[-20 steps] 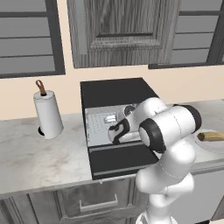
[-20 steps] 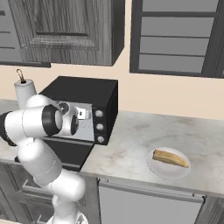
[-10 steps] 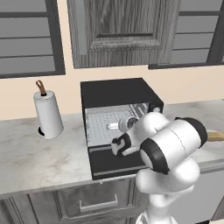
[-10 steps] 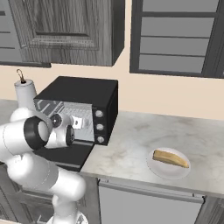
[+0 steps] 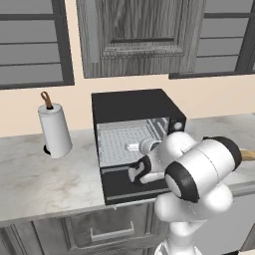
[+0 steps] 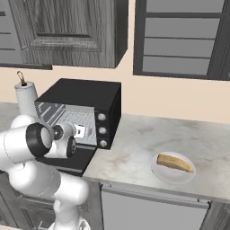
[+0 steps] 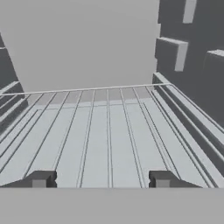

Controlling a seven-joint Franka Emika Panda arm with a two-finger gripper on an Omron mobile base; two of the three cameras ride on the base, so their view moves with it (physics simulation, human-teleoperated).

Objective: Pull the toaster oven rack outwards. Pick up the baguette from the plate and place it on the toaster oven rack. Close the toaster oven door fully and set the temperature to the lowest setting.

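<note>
Toaster oven (image 5: 137,107), black and boxy, sits on a marbled desk (image 5: 45,174) against a beige wall, its drop-down door (image 5: 130,185) lowered flat toward the robot and its pale grey cavity exposed. Inside, the wire rack (image 7: 109,131) lies level, its bars running back toward the cavity's rear wall. The white arm reaches in over the lowered door, and the end effector (image 7: 100,180) hovers at the rack's near edge with its two dark fingertips (image 7: 41,179) set wide apart, one toward each side of the shelf; the fingers are spread and nothing is clamped between them, though whether the tips touch the wire cannot be told. Three round knobs (image 6: 102,130) stand in a column on the oven's front right. Well to the right of the oven on the same desk, a white plate (image 6: 174,167) carries the baguette (image 6: 174,162), a tan wedge lying across it. To the oven's left, a paper towel roll (image 5: 54,130) stands upright on its holder, apart from the appliance. Grey wood-grain cabinets (image 5: 139,35) hang on the wall above, and more cabinet fronts run beneath the desk.
</note>
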